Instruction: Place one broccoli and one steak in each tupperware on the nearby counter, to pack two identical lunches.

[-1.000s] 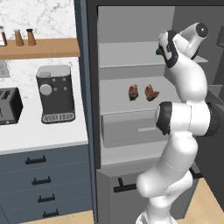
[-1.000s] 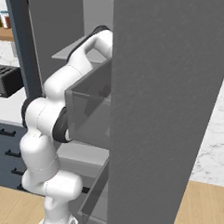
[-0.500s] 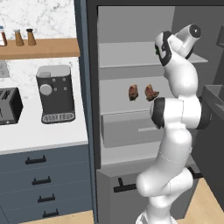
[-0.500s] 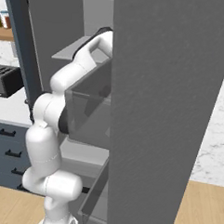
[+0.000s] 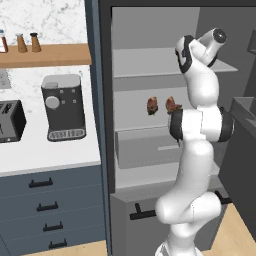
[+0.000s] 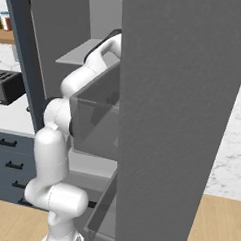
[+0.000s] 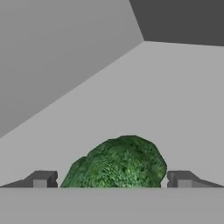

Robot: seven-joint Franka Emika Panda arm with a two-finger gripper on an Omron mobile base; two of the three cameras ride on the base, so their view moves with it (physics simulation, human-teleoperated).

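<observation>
In the hand view a dark green broccoli (image 7: 118,162) lies on a grey fridge shelf (image 7: 175,109), right between my fingertips (image 7: 41,179). My gripper (image 7: 111,179) is open, its jaws wide on either side of the broccoli with a gap to each. In the left base view the arm reaches up onto the fridge's upper shelf (image 5: 145,60). Two brown steaks (image 5: 152,105) (image 5: 172,104) sit side by side on the shelf below. The white counter (image 5: 50,152) lies left of the fridge. The tupperware is out of view.
A coffee machine (image 5: 62,107) and a black toaster (image 5: 10,120) stand on the counter, with a wooden shelf (image 5: 45,55) above them. The open fridge door (image 6: 177,120) stands close on the right, and a door bin (image 6: 95,121) is beside the arm. A fridge drawer (image 5: 145,147) sits under the steaks.
The arm has stretched upward and further into the fridge's upper shelf. The gripper has stayed open.
</observation>
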